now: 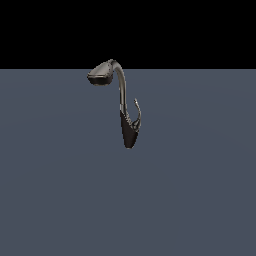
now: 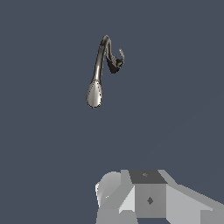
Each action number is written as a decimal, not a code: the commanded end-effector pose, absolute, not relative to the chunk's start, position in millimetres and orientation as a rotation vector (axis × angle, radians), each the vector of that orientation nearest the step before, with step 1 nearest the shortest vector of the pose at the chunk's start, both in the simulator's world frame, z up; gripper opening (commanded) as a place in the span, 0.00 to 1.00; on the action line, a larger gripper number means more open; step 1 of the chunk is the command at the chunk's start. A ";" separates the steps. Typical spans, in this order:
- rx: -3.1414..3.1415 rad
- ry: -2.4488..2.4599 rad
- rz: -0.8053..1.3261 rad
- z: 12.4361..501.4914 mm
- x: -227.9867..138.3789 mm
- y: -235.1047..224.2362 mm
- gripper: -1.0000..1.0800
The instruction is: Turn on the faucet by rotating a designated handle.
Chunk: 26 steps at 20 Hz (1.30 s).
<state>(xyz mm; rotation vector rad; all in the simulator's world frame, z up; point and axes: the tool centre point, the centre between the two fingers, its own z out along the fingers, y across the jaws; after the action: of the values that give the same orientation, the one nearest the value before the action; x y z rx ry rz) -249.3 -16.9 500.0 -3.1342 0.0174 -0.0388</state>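
Note:
The faucet (image 1: 122,92) stands on the flat grey-blue floor (image 1: 60,190) in the middle of the exterior view. It has a tapered dark base (image 1: 128,134), a tall curved neck and a wide flattened spray head (image 1: 101,74) that points toward the exterior view's left. The handle (image 1: 137,113) is a thin silvery hook that rises from the base on the exterior view's right side. The wrist view looks down on the faucet (image 2: 99,61) from a distance, with its spray head (image 2: 94,94) and its handle (image 2: 121,57). No gripper fingers show in the exterior view.
Grey blocky parts of the arm (image 2: 148,199) fill the lower edge of the wrist view, well apart from the faucet. The floor (image 2: 43,144) around the faucet is plain grey-blue. A black background lies above it in the exterior view.

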 end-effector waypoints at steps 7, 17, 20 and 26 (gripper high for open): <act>-3.124 0.056 -0.024 496.4 -243.7 -14.6 0.00; -3.046 0.295 0.065 473.1 -208.1 -2.0 0.00; -3.001 0.407 0.106 461.4 -190.6 2.6 0.00; -2.879 0.658 0.199 432.6 -149.8 9.5 0.00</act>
<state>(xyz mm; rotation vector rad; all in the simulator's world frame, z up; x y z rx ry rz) -160.3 8.1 440.3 -2.9126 0.5932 0.1755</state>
